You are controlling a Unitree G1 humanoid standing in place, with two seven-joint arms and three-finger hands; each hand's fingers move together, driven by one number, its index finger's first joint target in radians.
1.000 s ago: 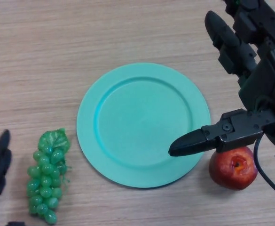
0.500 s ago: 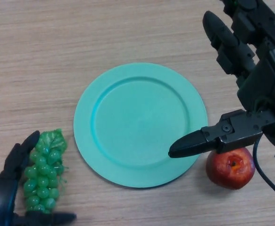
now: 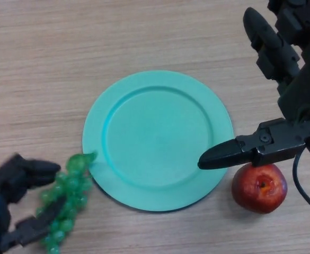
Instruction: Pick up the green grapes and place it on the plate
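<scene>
You see one wood table [image 3: 49, 58], one teal plate [image 3: 157, 140], one red apple [image 3: 259, 188] just right of it, and one bunch of green grapes [image 3: 67, 203], tilted, its leaf tip at the plate's left rim. Your left hand [image 3: 9, 198] curls round the grapes. Your right hand [image 3: 282, 100] hangs with fingers straight, its thumb over the plate's right edge.

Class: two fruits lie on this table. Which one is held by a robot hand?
The bunch of green grapes, clasped by the left hand. The red apple lies free beneath the right hand.

Left hand [image 3: 9, 203] curled, gripping — right hand [image 3: 282, 106] spread open.
</scene>
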